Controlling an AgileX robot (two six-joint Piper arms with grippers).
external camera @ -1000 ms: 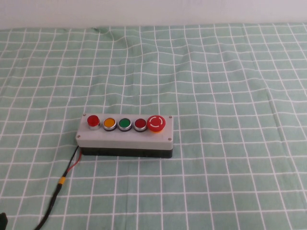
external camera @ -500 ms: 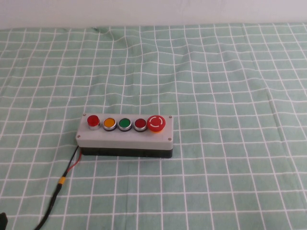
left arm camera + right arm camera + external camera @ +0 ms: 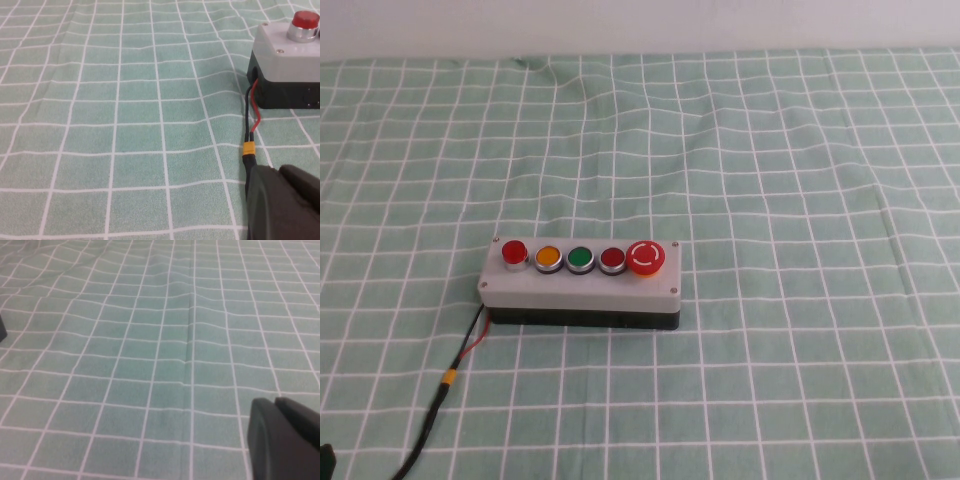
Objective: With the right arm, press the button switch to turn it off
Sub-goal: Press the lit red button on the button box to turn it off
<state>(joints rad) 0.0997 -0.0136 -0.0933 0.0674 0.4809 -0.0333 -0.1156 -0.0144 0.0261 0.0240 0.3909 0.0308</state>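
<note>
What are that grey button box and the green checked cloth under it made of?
Button box: likely moulded plastic, matte grey lid on a black base, corner screws; the buttons have shiny metal-looking rings. Cloth: woven fabric, matte, judging by its wrinkles and folds. Left gripper sits near the box's cable, right gripper over bare cloth; both look like black matte plastic.

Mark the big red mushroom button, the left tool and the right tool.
big red mushroom button [image 3: 646, 257], high view, centre of its cap.
left tool [image 3: 278, 172], left wrist view, its tip, beside the cable [image 3: 248, 150].
right tool [image 3: 275, 402], right wrist view, its tip, over the cloth [image 3: 150, 340].
</note>
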